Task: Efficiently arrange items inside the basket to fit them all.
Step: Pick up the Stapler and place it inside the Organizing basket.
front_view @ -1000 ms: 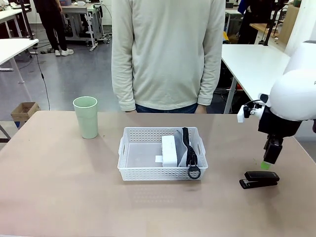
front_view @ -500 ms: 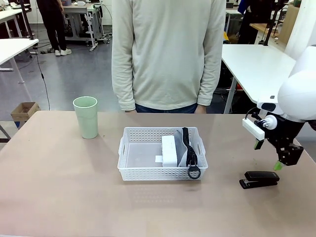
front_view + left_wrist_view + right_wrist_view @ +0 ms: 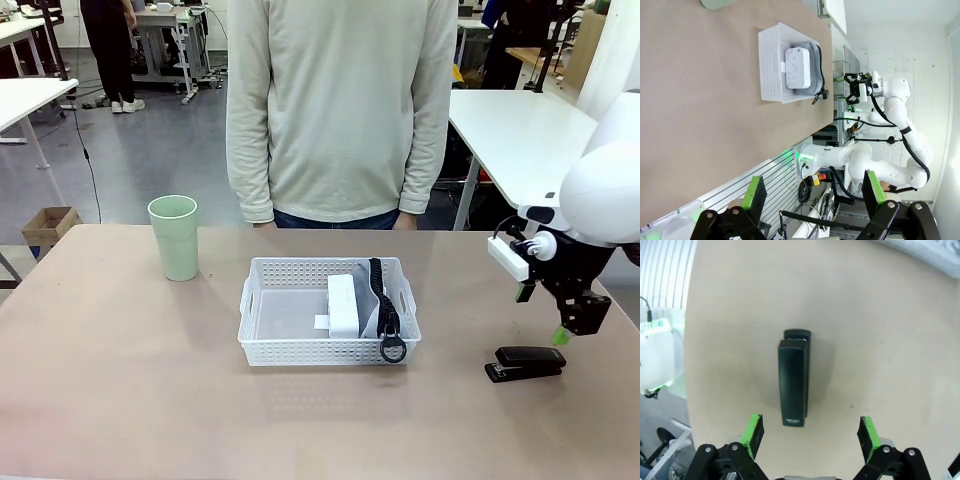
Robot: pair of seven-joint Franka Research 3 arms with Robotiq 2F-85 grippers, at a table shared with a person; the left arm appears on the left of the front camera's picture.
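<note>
over the tan table (image 3: 120, 380), among white desks (image 3: 510, 125), the right gripper (image 3: 810, 432) hangs spread above the black stapler (image 3: 792, 380)

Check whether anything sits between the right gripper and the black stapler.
Nothing visible does. The right gripper hangs open over the black stapler, which lies alone on bare table to the right of the basket. The right wrist view shows only open space between them.
</note>
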